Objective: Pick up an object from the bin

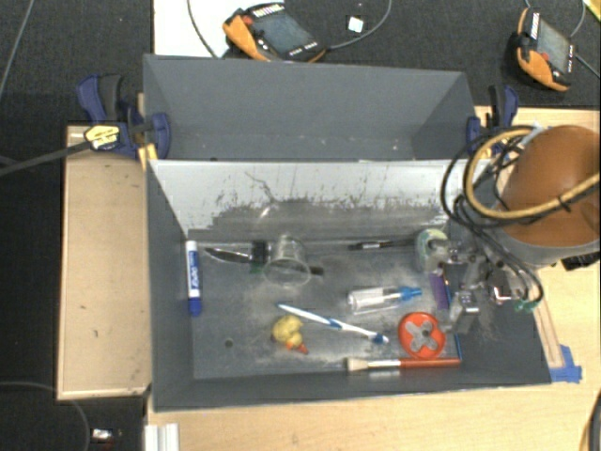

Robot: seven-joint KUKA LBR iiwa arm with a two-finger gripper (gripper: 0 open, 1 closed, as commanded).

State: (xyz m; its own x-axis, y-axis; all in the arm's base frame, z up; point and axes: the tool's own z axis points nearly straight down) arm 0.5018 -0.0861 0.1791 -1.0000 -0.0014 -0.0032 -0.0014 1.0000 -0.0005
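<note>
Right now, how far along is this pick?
Done: nothing looks lifted; the yellow duck and blue marker lie on the bin floor. In hand: the claw hangs at the bin's right end, beside a purple thing and red disc. Left: grasping, lifting.

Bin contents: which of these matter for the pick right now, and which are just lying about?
In play: gripper, low at the right end of the bin; the purple object and red round disc lie nearest it.
Lying about: clear tube with a blue tip, toothbrush, yellow rubber duck, clear cup, blue marker, tape roll.
</note>
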